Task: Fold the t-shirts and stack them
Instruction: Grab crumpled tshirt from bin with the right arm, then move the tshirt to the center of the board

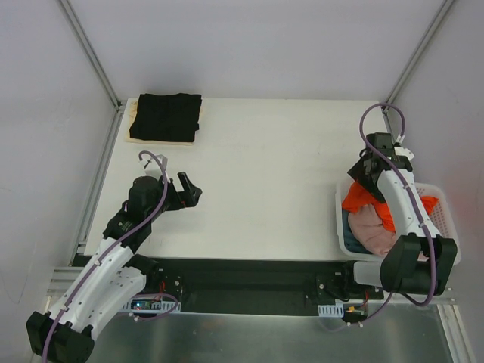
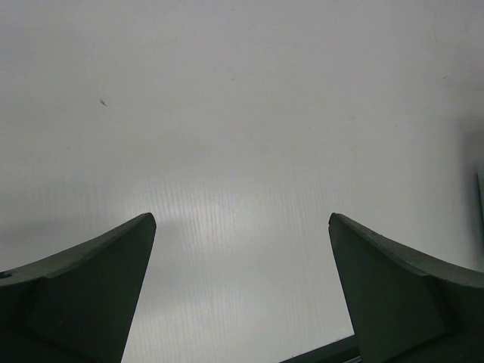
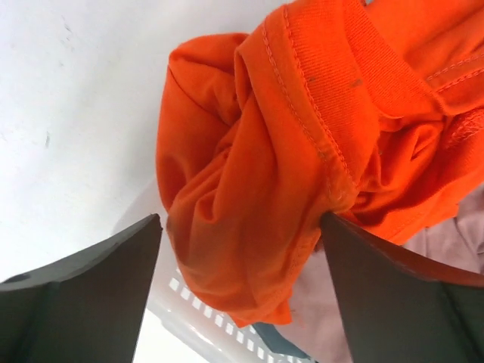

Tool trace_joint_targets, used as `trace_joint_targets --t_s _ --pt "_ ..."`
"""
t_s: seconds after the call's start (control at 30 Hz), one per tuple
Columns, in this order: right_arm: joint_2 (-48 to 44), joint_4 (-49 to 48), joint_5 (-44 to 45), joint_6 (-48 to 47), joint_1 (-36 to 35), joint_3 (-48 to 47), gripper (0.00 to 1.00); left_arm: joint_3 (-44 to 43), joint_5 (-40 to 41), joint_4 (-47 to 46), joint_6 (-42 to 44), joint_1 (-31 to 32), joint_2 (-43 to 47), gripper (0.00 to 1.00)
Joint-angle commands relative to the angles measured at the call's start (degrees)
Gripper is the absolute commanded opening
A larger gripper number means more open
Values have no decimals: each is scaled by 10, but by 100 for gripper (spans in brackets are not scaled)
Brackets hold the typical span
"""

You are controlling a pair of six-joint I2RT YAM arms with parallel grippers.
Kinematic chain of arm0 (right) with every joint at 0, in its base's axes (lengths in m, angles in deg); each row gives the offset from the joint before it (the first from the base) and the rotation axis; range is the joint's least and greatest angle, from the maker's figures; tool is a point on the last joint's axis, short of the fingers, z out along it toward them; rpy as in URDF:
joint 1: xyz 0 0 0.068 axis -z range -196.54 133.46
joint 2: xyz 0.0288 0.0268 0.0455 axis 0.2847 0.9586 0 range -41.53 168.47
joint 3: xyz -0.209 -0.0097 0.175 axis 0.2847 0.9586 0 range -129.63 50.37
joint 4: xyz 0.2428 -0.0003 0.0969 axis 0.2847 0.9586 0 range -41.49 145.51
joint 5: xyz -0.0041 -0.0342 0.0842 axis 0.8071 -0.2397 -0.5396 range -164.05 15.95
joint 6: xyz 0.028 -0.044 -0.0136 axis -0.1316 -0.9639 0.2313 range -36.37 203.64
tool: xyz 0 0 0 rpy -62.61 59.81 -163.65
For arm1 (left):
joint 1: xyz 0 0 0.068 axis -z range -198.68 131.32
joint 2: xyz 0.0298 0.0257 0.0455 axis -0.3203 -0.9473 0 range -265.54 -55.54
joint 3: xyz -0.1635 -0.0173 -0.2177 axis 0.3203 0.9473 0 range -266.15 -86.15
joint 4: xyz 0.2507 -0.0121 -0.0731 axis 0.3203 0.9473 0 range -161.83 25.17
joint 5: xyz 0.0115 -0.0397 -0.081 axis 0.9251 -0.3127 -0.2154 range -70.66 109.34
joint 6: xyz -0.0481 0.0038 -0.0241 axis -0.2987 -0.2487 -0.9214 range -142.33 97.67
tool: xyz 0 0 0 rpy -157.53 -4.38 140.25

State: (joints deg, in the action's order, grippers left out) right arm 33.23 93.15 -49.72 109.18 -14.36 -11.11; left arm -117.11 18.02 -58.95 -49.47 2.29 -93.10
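The right jaws are hanging apart around a bunch of the orange t-shirt (image 3: 249,151) in the basket (image 3: 195,304); they're wanting a deep bite by the collar before lifting. Left jaws are hovering apart over the worktop (image 2: 227,113).

Five t-shirts (image 1: 168,115), one basket (image 1: 339,215)

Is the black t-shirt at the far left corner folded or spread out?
Folded: the black t-shirt is a compact rectangle lying on a cream cloth.
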Motion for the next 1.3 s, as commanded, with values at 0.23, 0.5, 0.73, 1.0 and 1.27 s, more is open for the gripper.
trace_joint_targets --t_s 0.23,0.5,0.73,1.0,1.27 --pt "-57 11 41 17 8 -10 15 5 -18 -30 6 1 7 99" --pt "-132 24 44 -6 8 -37 1 5 -20 -31 3 1 8 99" --pt "-162 11 -39 -52 7 -149 1 4 -13 -32 3 1 5 99" --pt "-133 -94 -199 -87 -41 -285 1 3 -17 -32 3 1 5 99" --pt "-45 -179 -240 -151 -203 -443 1 9 -13 -33 2 1 18 99"
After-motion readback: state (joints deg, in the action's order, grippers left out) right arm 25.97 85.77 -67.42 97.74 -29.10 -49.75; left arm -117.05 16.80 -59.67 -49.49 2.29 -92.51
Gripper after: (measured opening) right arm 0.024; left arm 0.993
